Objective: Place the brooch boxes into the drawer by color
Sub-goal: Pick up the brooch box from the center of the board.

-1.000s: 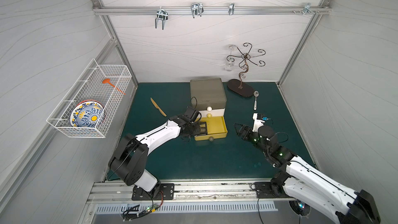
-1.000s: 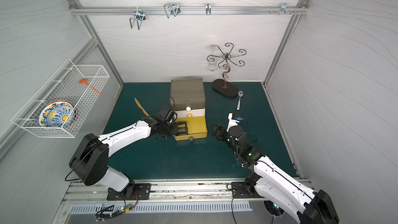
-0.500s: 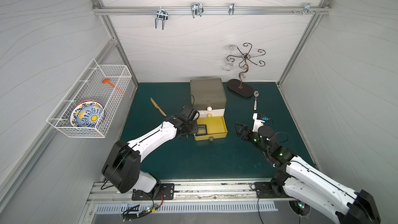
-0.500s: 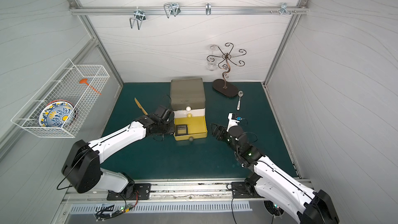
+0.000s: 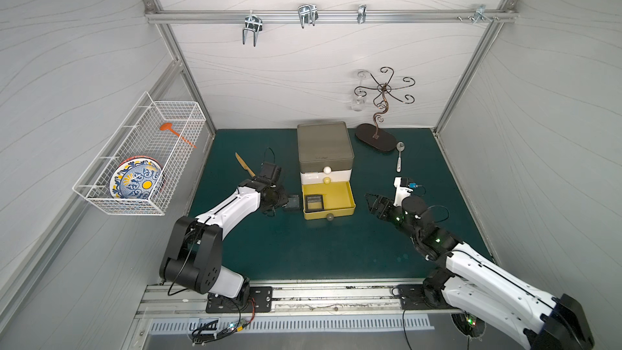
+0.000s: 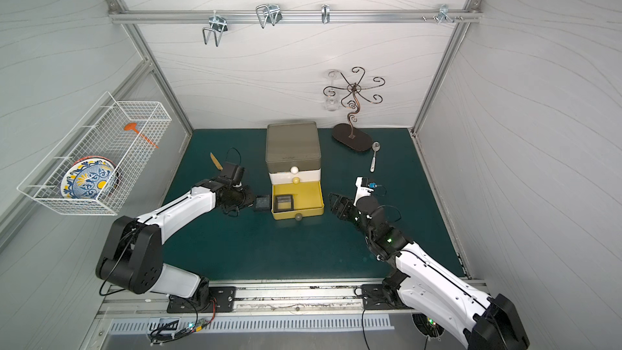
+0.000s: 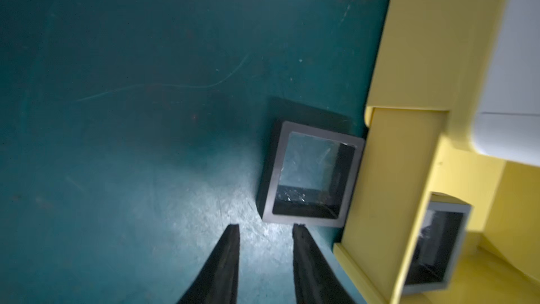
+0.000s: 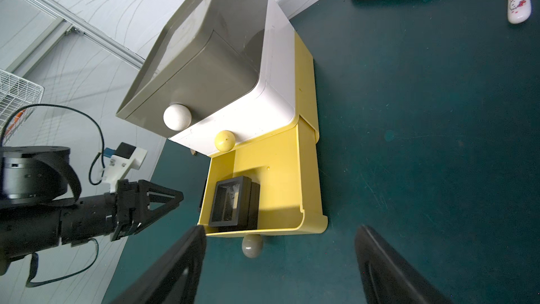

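Here, the right gripper gapes wide and holds nothing. The left gripper is slightly parted and empty, just beside a black brooch box on the mat against the open yellow drawer's outer wall. Another black box sits inside.

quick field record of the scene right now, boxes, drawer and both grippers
drawer chest: olive and white tiers shut
yellow drawer: bottom tier, pulled out
inside it: black brooch box, on the left arm's side
on the mat: second black brooch box, outside, seemingly touching the drawer's side wall
left gripper: open, empty, just short of that box
right gripper: open, empty, beside the drawer's other side
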`<state>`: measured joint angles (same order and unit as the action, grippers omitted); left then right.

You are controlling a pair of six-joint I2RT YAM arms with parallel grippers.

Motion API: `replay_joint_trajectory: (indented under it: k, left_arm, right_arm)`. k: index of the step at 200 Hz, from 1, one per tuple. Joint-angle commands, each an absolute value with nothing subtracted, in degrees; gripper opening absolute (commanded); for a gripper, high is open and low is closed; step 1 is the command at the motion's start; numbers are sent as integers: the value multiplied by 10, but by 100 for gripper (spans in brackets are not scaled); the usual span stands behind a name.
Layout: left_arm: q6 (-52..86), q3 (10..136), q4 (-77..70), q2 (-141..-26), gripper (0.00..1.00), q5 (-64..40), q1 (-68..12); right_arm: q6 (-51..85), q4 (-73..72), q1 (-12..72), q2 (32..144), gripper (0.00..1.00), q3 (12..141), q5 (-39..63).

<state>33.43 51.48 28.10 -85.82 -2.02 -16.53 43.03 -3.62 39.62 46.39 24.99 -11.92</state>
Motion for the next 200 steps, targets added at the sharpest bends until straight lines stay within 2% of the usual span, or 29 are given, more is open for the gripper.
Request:
replay_joint_trajectory:
  k: [1, 76, 91, 107, 117, 146, 200]
  left_arm:
    - [318, 528, 252, -889, 36, -42, -164]
    - [308, 536, 250, -954, 35, -37, -164]
    - [308, 535, 250, -953, 28, -35, -164]
    - [308, 535, 253, -950, 8, -30, -164]
    - [308, 533, 256, -945, 0, -27, -164]
    - [311, 530, 268, -921, 0, -18, -164]
    - [315, 544, 292, -798, 0, -47, -178]
  right_arm:
    - [421, -39, 394, 463, 85, 244, -123]
    - [423, -38, 392, 468, 86, 243, -127]
    - [423, -38, 392, 468, 86, 243, -127]
    - [423, -38, 392, 469, 86, 243, -127]
    - [424, -38, 392, 470, 86, 243, -127]
    - [424, -41, 392, 474, 86, 244, -125]
    - [424, -41, 392, 474, 86, 244, -124]
